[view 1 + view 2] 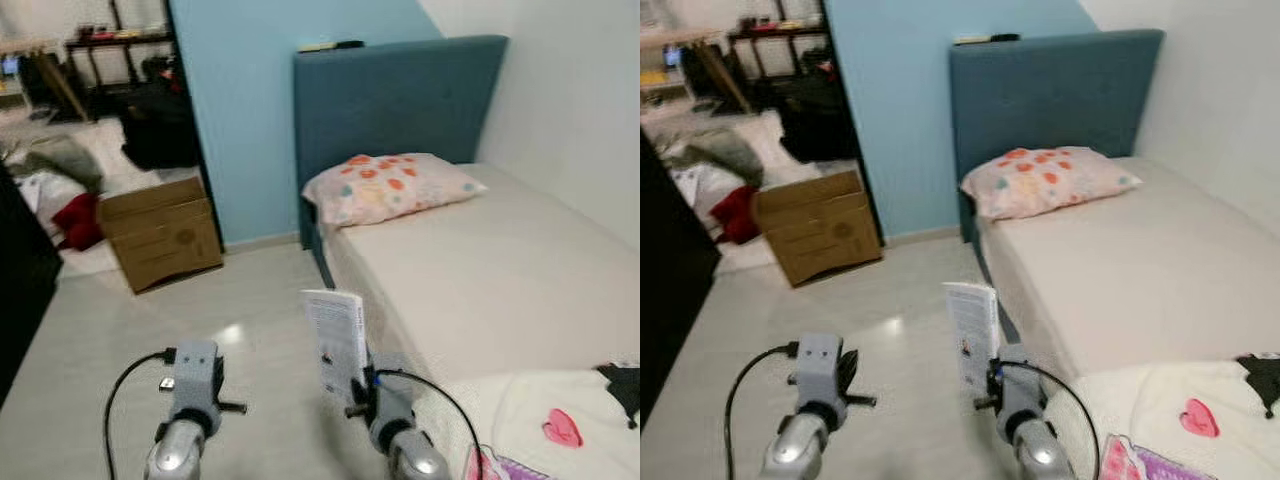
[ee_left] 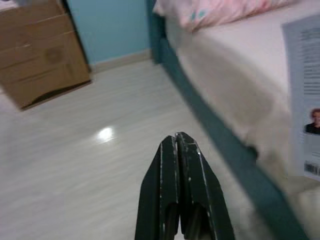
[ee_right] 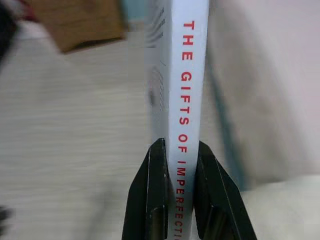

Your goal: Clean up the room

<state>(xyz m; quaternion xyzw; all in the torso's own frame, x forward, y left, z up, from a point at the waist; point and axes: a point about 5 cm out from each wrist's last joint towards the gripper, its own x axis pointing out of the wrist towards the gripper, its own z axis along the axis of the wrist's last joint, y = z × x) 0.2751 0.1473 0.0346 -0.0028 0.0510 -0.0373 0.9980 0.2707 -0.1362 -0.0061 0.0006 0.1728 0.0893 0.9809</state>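
In the eye views the right gripper (image 1: 352,385) held a book (image 1: 335,340) upright beside the bed (image 1: 500,270), with a box (image 1: 160,232) across the floor (image 1: 240,330); the left wrist view showed the left gripper (image 2: 179,150) pressed together; the right wrist view showed fingers (image 3: 155,190) pinching the book's spine.

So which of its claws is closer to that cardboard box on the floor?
Left. The left gripper hangs over open floor on the cardboard box's side; the right gripper, holding a book, is farther over, beside the bed.
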